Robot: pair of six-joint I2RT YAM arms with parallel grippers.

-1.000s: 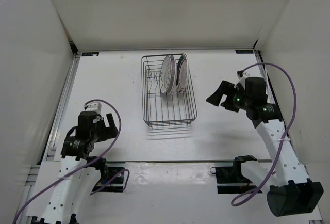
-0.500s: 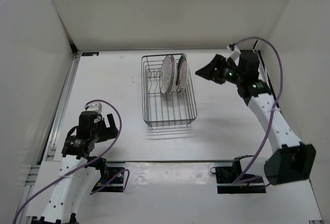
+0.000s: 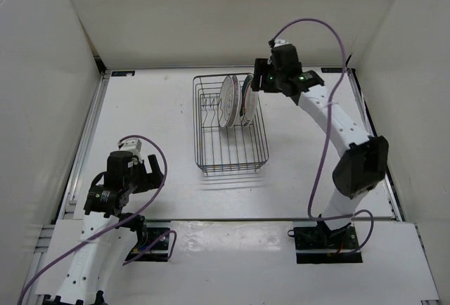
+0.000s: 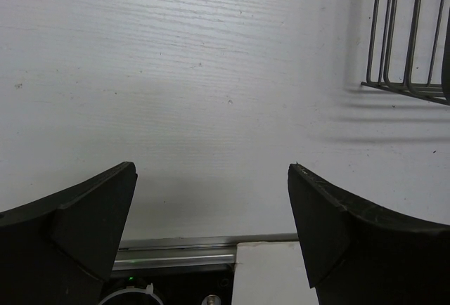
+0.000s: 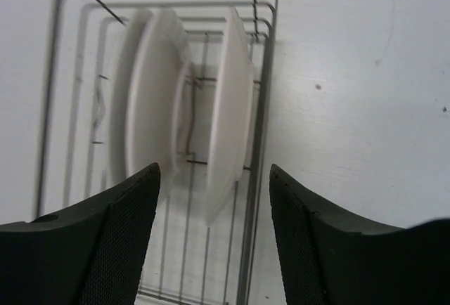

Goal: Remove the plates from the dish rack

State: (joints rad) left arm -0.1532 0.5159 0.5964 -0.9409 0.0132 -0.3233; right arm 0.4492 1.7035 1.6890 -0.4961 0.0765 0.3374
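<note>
The right gripper (image 5: 213, 178) had swung over from the table's right side to the dish rack (image 3: 232, 152).
The rack held several white plates (image 3: 229, 101) on edge at its far end; the right gripper hung spread above them, and the left gripper (image 4: 211, 178) stayed wide open near its base.

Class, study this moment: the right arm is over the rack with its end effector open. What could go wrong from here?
1. The right end effector hangs open over several plates standing close together. One finger lines up with the inner plate and could strike it instead of clearing the outer plate.
2. The other finger is about over the rack side wire and might snag it.
3. Nothing visible holds the rack down; a caught plate could drag it.
</note>
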